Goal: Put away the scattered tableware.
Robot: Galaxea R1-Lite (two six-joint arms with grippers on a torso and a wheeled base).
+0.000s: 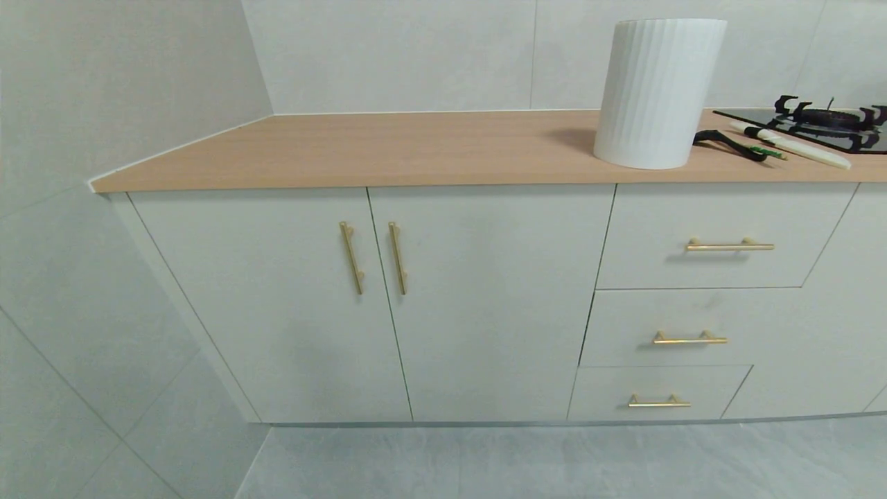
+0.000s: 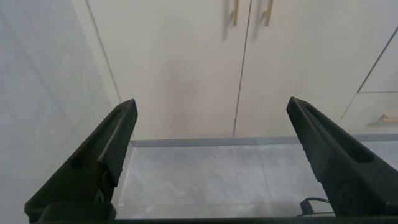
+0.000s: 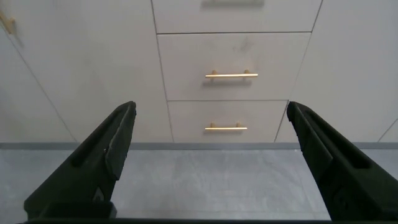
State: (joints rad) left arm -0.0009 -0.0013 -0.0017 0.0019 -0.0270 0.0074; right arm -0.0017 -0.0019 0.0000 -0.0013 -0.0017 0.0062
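On the wooden countertop (image 1: 416, 149), at the far right, lie a few loose utensils: a long white one (image 1: 790, 145), a black-handled one (image 1: 727, 143) and a small green piece (image 1: 770, 152). A tall white ribbed container (image 1: 655, 93) stands upright just left of them. My left gripper (image 2: 211, 107) hangs open and empty low above the floor, facing the double cabinet doors (image 2: 186, 62). Also low, my right gripper (image 3: 210, 109) is open with nothing in it, in front of the drawers (image 3: 233, 59).
A black stove (image 1: 831, 125) sits at the counter's far right, behind the utensils. Below the counter are two doors with gold handles (image 1: 374, 256) and three drawers (image 1: 721, 239) stacked on the right. A tiled wall closes the left side. The grey floor (image 1: 554, 464) lies open.
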